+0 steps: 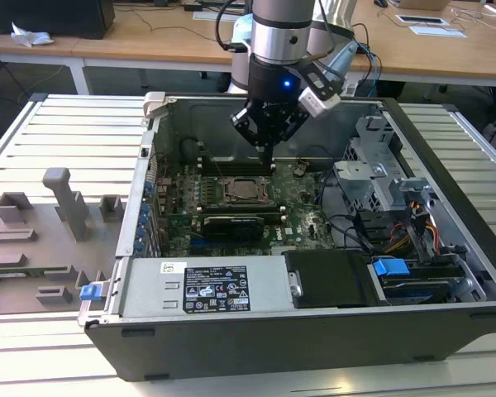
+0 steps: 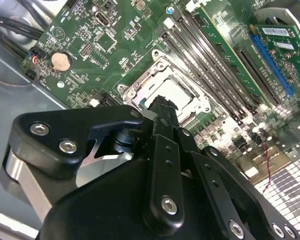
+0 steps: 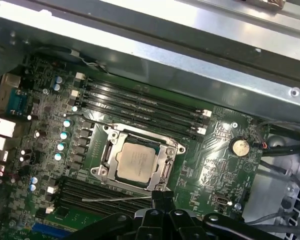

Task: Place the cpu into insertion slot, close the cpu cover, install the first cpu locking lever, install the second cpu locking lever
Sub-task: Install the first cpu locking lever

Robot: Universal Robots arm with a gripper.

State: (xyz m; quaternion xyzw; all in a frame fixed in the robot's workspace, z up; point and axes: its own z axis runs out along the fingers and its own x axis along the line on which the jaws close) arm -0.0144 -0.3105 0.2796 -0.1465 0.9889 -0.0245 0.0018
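Observation:
The cpu [image 3: 137, 161] lies flat in the insertion slot [image 3: 140, 134] on the green motherboard, its silvery top showing. The cpu cover [image 3: 106, 157] is down around it as a metal frame. A thin silvery locking lever [image 3: 115, 199] runs along one side of the socket and ends at my fingertips. My gripper [image 3: 160, 196] stands just at that edge of the socket with its black fingers together and nothing visibly between them. From the exterior view the gripper [image 1: 269, 165] points down into the open case, just behind the cpu [image 1: 244, 191]. The second wrist view has the gripper [image 2: 162, 104] partly covering the cpu [image 2: 182, 95].
Long black memory slots [image 3: 140, 105] flank the socket. A coin battery [image 3: 239, 146] and cables lie nearby. The case walls, a power supply [image 1: 202, 285] and a drive cage [image 1: 380, 178] close in the board. A grey fixture plate [image 1: 41, 240] sits at the exterior view's left.

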